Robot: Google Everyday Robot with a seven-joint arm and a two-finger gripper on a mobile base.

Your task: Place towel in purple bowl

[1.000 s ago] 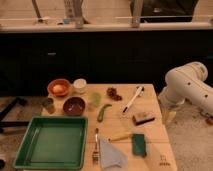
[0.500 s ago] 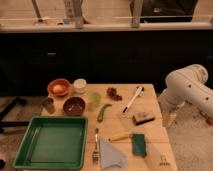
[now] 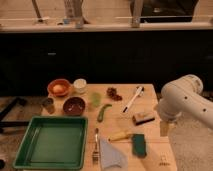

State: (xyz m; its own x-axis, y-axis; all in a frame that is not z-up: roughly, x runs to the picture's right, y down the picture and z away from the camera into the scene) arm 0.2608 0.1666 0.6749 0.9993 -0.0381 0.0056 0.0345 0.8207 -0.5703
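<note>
The gripper (image 3: 164, 128) hangs at the right edge of the table (image 3: 150, 102); whether it is wide or narrow cannot be told. The towel (image 3: 111, 155) lies left of it, at the table's front. The purple bowl (image 3: 74, 106) sits behind the towel, further left.

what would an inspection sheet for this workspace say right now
surface: wooden table, crowded
job's things: towel lies at the front edge, apart from the purple bowl at left-centre; no cloth in the bowl
clutter: green tray, orange bowl, white cup, dark green sponge, fork, pen
grippers: gripper hangs at the table's right edge, away from the towel
cables: nothing seen
surroundings: dark counter behind the table
</note>
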